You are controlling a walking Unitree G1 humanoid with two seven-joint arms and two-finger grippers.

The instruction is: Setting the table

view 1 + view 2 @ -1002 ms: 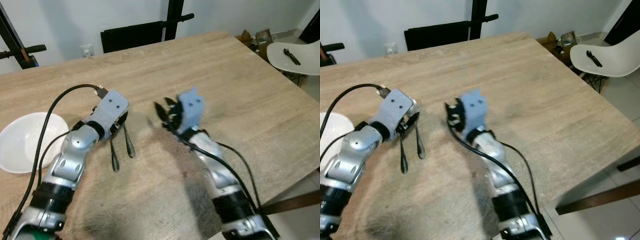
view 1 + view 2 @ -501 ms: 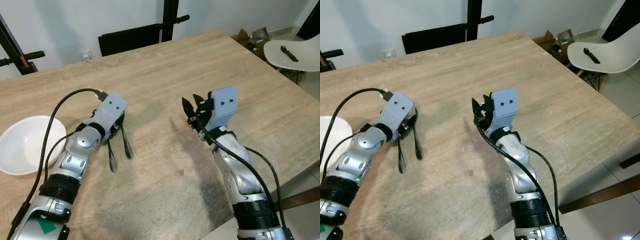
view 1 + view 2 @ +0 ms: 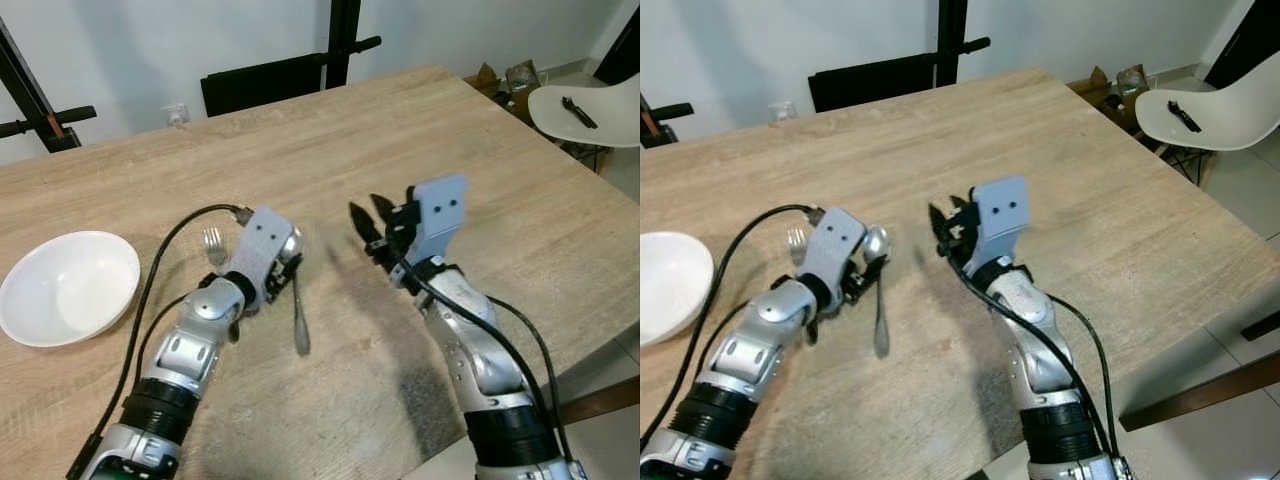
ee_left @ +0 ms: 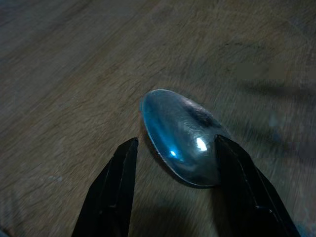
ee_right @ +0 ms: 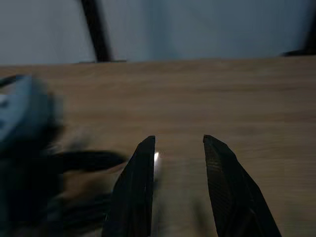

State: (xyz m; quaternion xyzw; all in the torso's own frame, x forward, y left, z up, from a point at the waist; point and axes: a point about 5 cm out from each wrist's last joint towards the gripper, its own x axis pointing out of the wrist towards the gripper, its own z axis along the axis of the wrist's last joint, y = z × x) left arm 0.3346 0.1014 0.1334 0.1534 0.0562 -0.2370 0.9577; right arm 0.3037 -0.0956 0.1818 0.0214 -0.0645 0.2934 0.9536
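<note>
A silver spoon [image 3: 298, 305] lies on the wooden table [image 3: 400, 130], its handle toward me. Its bowl [image 4: 180, 138] sits between the two black fingers of my left gripper [image 4: 176, 142], which stands open over it; one finger [image 4: 237, 173] is at the bowl's edge. From above, the gripper's grey housing [image 3: 262, 248] covers part of the spoon. A fork [image 3: 212, 243] lies just left of it, tines away from me. My right gripper [image 3: 365, 215] hovers open and empty to the right of the spoon, fingers pointing left.
A white bowl [image 3: 68, 288] sits at the table's left. A white chair [image 3: 590, 105] with a black object on it stands past the right edge. A black chair back [image 3: 265, 75] and black stand posts are behind the far edge.
My left gripper has shifted right, and the spoon now lies further right, apart from the fork, whose tines have come into view. My right gripper swung right, then edged back left.
</note>
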